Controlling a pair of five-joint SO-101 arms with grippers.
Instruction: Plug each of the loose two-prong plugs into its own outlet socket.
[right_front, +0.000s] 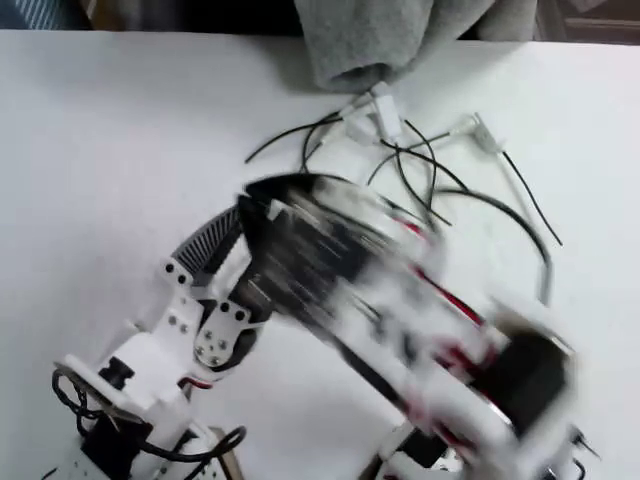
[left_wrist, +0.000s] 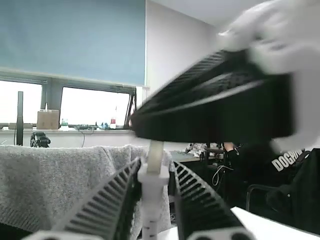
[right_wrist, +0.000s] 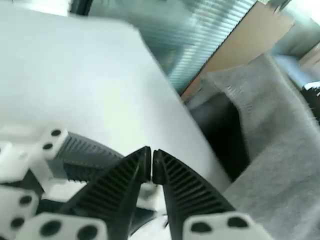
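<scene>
left gripper (left_wrist: 153, 169): clamped on a white plug (left_wrist: 151, 187), which stands upright between the ribbed fingers (left_wrist: 107, 202) at lower centre of the left wrist view.
right gripper (right_wrist: 151, 162): fingertips together with only a hairline slit between them; I cannot tell whether anything is pinched.
overlap: the right arm (right_front: 420, 320) lies blurred across centre to lower right of the high view. It sits over the left arm (right_front: 190, 320), which comes in from lower left.
loose parts: white plug bodies (right_front: 370, 115) at upper centre and one more white piece (right_front: 482, 132) to their right. The black cords (right_front: 430, 190) are tangled between and below them.
table (right_front: 120, 150): the far edge runs along the top of the frame, and bare white surface spans the upper left and left side.
grey cloth (right_front: 370, 40): hangs over the far edge at top centre, touching or just beside the plug bodies.
tight spot: the cords loop toward the right edge, close to the right arm.
writing: white lettering on dark fabric (left_wrist: 295, 165) at lower right of the left wrist view, not read off.
</scene>
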